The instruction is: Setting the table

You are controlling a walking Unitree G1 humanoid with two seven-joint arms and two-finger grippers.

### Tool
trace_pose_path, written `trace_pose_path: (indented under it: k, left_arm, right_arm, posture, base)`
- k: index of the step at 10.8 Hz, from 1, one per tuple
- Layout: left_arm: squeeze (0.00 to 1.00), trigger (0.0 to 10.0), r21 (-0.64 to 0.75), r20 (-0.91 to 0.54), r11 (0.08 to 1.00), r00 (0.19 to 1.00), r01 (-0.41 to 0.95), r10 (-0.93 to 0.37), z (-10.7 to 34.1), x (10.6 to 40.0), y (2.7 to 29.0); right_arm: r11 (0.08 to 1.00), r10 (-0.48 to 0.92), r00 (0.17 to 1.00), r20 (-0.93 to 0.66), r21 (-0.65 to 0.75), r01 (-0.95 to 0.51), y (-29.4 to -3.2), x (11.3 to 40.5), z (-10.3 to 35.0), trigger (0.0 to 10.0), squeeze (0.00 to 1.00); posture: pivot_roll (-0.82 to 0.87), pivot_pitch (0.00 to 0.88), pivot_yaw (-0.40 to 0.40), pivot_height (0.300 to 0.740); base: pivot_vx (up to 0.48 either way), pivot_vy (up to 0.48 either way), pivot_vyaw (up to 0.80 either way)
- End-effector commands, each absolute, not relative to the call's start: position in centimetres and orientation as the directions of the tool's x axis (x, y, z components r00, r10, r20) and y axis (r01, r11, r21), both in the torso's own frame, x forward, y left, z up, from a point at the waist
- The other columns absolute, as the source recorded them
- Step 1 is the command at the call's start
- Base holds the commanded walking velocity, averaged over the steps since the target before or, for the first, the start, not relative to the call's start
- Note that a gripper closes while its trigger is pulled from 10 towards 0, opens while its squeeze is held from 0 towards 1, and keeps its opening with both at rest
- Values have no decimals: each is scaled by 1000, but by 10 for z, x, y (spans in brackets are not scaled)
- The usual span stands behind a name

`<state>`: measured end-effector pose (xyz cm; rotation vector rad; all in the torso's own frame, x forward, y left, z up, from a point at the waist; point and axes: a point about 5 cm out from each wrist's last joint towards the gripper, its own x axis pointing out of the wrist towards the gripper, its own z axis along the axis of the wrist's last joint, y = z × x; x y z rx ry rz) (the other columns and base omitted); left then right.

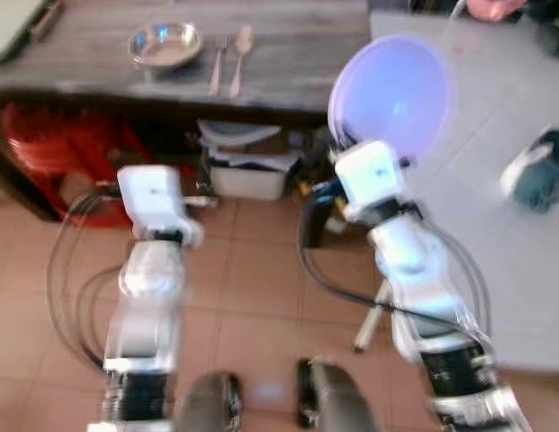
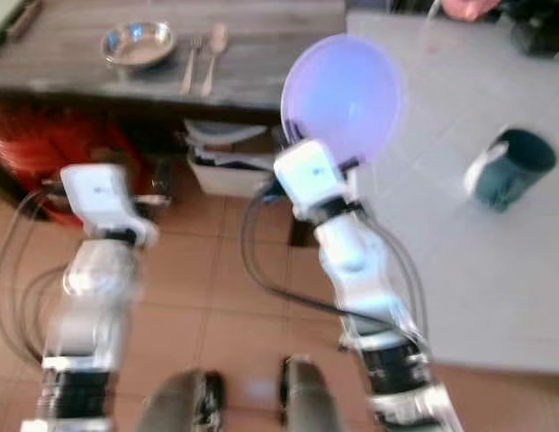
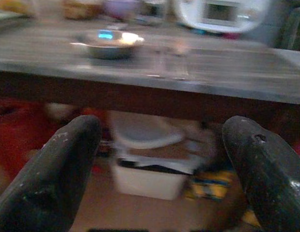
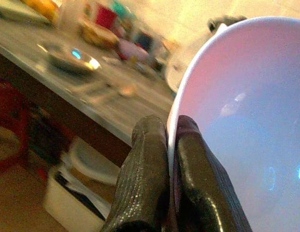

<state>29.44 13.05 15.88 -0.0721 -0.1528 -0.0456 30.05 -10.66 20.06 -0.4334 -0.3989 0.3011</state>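
My right gripper [image 4: 169, 140] is shut on the rim of a pale lavender bowl [image 1: 393, 94], which it holds tilted in the air by the left edge of the white table [image 1: 495, 261]. A steel bowl [image 1: 165, 44], a fork [image 1: 216, 65] and a spoon [image 1: 240, 56] lie side by side on the wooden table [image 1: 99, 63] ahead. My left gripper [image 3: 162, 159] is open and empty, held low in front of that table's edge, with the steel bowl [image 3: 109, 43] farther off on top.
A dark teal mug [image 2: 513, 167] stands on the white table to the right. Under the wooden table sit a white bin [image 1: 247, 166] and something red [image 1: 63, 148]. Tiled floor [image 1: 252, 297] lies between the tables. A person's hand [image 1: 495, 7] is at the white table's far edge.
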Motion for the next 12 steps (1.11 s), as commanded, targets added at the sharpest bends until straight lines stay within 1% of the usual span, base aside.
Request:
trace_pose_path:
  k: [1,5,8,10,12]
  left_arm:
    - [0,10000,-45,167,998,986,36,-28,161,295,137]
    - [0,10000,-30,187,999,982,44,-38,164,296,134]
    - [0,10000,-32,194,998,980,57,-49,165,296,131]
    - [0,10000,-35,199,998,979,54,-46,166,296,131]
    - [0,10000,-19,208,998,977,55,-49,167,296,128]
  right_arm:
    - [872,374,862,342,-447,-200,-101,298,208,10000,0]
    - [861,389,848,360,-470,-196,-100,300,213,10000,0]
    - [855,415,830,374,-472,-214,-93,300,217,10000,0]
    - [841,454,802,388,-483,-243,-87,299,221,10000,0]
    - [840,457,799,391,-485,-244,-86,299,221,10000,0]
  posture:
    - [27,183,-14,740]
    - [22,172,-16,740]
    - [23,175,-15,740]
    - [25,175,-17,740]
    - [24,176,-16,740]
  base:
    - [274,394,0]
    - [306,366,0]
    - [463,0,0]
    - [461,0,0]
    - [480,0,0]
